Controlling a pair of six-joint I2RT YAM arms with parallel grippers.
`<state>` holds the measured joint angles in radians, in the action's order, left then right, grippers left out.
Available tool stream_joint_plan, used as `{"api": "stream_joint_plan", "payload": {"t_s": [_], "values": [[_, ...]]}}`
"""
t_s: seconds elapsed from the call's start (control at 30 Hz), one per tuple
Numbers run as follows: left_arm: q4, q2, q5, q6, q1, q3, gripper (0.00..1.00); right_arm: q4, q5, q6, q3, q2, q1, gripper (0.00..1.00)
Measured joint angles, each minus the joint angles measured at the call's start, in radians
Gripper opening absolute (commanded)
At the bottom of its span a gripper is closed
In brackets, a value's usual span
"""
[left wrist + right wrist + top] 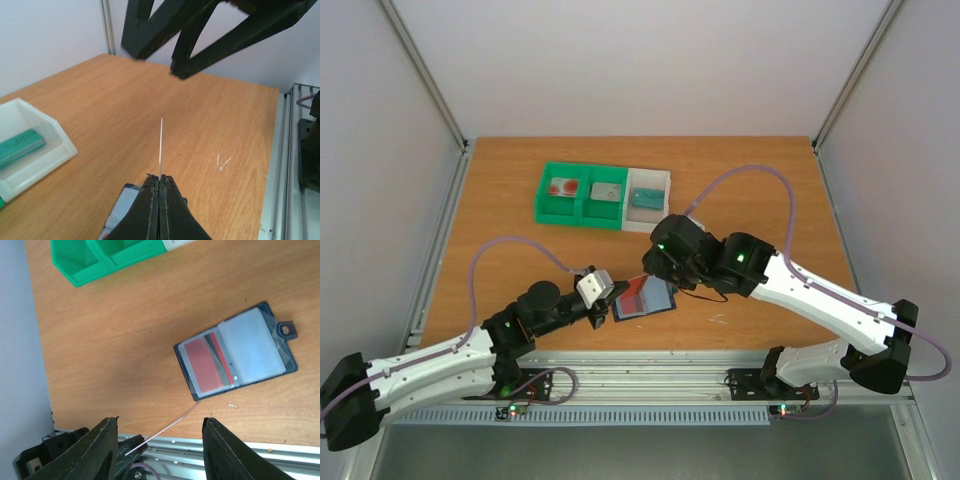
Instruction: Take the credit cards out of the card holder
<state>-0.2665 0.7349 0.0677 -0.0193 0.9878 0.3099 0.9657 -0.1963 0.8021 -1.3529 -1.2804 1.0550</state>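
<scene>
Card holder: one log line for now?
left end effector: shut on credit card | right end effector: open | card holder: open on table

On the brown wooden table (500,210), the green-and-white plastic compartment tray (582,216) sits toward 12 o'clock, and the flat black-edged card holder (646,299) lies at 6 o'clock from it. The tray's 9 o'clock compartment holds a pale red-blotched card (561,187), its middle one a grey card (608,192), its 3 o'clock one a teal block (644,198). The left gripper (608,290) lies at the holder's 9 o'clock, a thin red card (160,142) between its fingers; the right gripper (656,264) hangs above the holder's 12 o'clock edge. A red card (202,364) sits in the holder's pocket.
</scene>
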Motion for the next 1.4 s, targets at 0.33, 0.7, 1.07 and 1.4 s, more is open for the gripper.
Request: {"api": "stream_joint_plan", "payload": {"t_s": [0.33,0.7,1.07,1.4], "values": [[-0.038,0.031,-0.034,-0.106,0.022,0.0,0.0,-0.006,0.098,0.077,0.023,-0.066,-0.015,0.44],[-0.04,0.045,-0.038,-0.141,0.023,0.0,0.0,-0.053,0.14,0.146,0.097,-0.067,-0.052,0.3],[-0.039,0.056,-0.012,-0.176,0.024,-0.024,0.0,-0.193,0.206,0.19,0.203,-0.065,-0.091,0.01],[-0.034,0.031,-0.054,-0.101,0.03,-0.029,0.63,-0.391,0.224,0.127,0.354,0.017,-0.092,0.01]]}}
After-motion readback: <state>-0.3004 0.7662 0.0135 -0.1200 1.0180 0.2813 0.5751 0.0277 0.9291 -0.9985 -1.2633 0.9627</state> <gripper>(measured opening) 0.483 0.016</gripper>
